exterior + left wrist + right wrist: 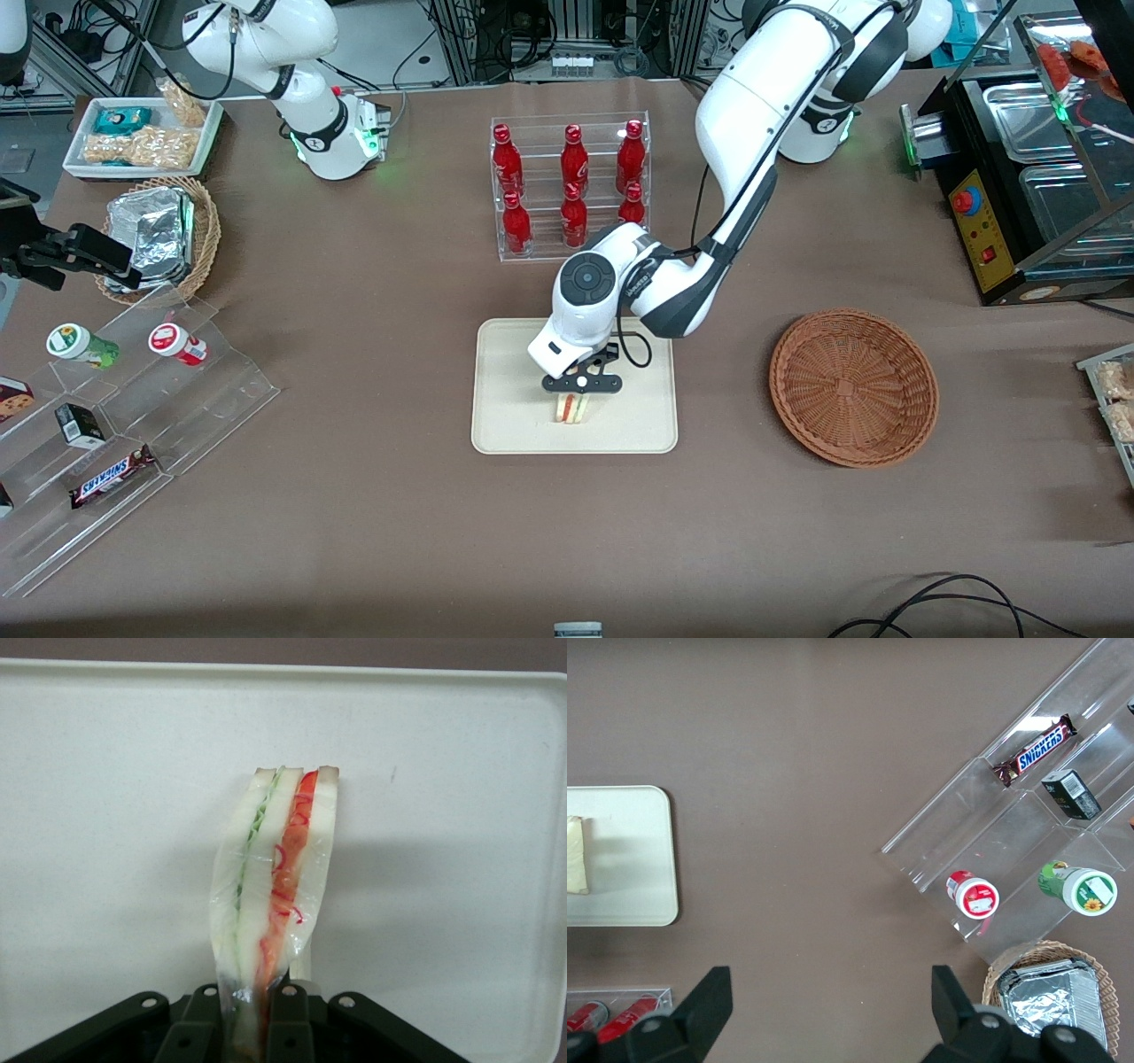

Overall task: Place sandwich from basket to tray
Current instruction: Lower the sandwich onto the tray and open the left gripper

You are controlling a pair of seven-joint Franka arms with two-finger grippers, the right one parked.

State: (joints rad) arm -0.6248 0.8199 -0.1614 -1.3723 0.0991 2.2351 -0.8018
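Note:
The clear-wrapped sandwich (pixel 572 408) stands on edge over the cream tray (pixel 505 425), its red and green filling facing the front camera. My left gripper (pixel 580 394) is right above it, shut on the wedge's upper part. In the left wrist view the sandwich (pixel 275 877) runs out from between the black fingers (pixel 288 1028), with the tray (pixel 106 815) beneath it; I cannot tell whether it touches the tray. The right wrist view shows the sandwich's pale side (pixel 574 855) on the tray (pixel 629 850). The reddish-brown basket (pixel 853 386) lies empty toward the working arm's end.
A clear rack of red bottles (pixel 571 182) stands farther from the front camera than the tray. Toward the parked arm's end are an acrylic stepped stand (pixel 124 425) with snacks, a tan basket with foil packs (pixel 159 235) and a white snack tray (pixel 142 133). A black appliance (pixel 1028 195) stands near the working arm's base.

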